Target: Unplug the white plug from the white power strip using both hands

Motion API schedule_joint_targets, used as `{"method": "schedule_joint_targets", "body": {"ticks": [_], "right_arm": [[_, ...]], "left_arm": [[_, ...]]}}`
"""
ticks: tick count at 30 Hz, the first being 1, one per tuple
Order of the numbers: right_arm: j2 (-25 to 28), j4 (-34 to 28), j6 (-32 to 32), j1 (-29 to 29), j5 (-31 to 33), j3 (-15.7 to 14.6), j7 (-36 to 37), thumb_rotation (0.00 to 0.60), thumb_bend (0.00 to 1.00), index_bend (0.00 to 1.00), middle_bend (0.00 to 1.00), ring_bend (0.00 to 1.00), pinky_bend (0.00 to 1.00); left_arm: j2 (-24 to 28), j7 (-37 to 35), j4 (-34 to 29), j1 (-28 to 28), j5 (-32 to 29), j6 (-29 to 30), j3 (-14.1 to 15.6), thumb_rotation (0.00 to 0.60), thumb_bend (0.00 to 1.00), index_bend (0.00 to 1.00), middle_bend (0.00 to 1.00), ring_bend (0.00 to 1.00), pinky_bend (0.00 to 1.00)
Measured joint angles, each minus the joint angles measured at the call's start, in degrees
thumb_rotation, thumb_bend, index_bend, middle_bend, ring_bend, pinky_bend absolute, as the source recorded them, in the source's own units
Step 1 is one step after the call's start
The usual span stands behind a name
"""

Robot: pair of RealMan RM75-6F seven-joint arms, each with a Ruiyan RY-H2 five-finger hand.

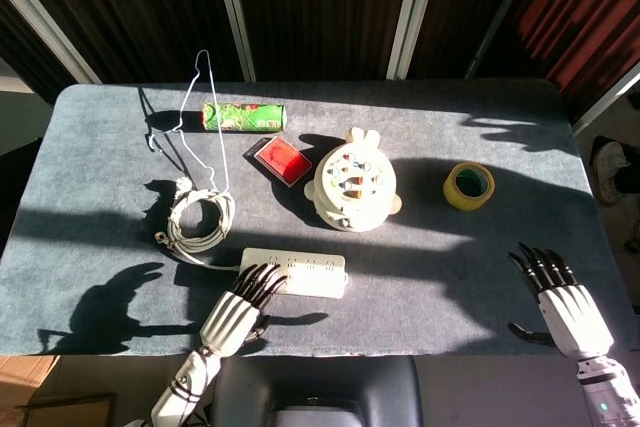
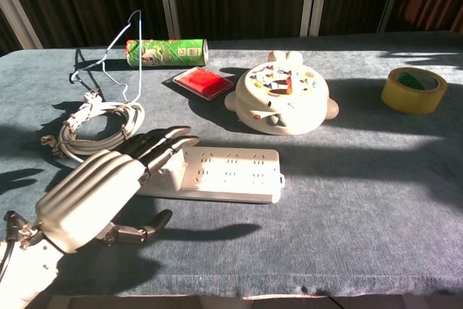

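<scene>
Over the power strip's [image 2: 217, 175] plug end, left hand [image 2: 101, 182], fingers spread, positioned to steady it; right hand [image 1: 560, 302] spread, idle aside.

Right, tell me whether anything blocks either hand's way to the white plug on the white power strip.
Nothing visible does. The left hand already reaches over the left end of the white power strip, hiding the white plug. Between the right hand and the strip lies only bare grey table; the yellow tape roll sits further back.
</scene>
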Motion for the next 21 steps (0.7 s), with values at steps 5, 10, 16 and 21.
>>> {"method": "schedule_joint_targets", "body": {"ticks": [5, 10, 16, 21], "right_arm": [[0.57, -0.66, -0.18, -0.09, -0.26, -0.48, 0.21, 0.6, 0.12, 0.0, 0.0, 0.0, 0.0], [0.78, -0.87, -0.61, -0.01, -0.17, -0.61, 0.27, 0.6, 0.12, 0.0, 0.0, 0.0, 0.0], [1.17, -1.18, -0.86, 0.04, -0.22, -0.83, 0.55, 0.6, 0.12, 0.0, 0.0, 0.0, 0.0], [1.14, -1.22, -0.76, -0.04, -0.14, -0.8, 0.42, 0.6, 0.12, 0.0, 0.0, 0.0, 0.0]], "left_arm": [[-3.96, 2.06, 4.63, -2.71, -0.23, -0.3, -1.09, 0.6, 0.39, 0.0, 0.0, 0.0, 0.11], [-5.34, 3.56, 6.87, -4.75, -1.75, -1.86, -2.0, 0.6, 0.39, 0.0, 0.0, 0.0, 0.11], [-5.96, 3.67, 8.72, -6.29, -3.72, -2.89, -2.9, 0.6, 0.39, 0.0, 0.0, 0.0, 0.11], [-6.36, 3.96, 10.09, -6.99, -5.4, -3.98, -2.91, 0.6, 0.39, 0.0, 0.0, 0.0, 0.11]]}}
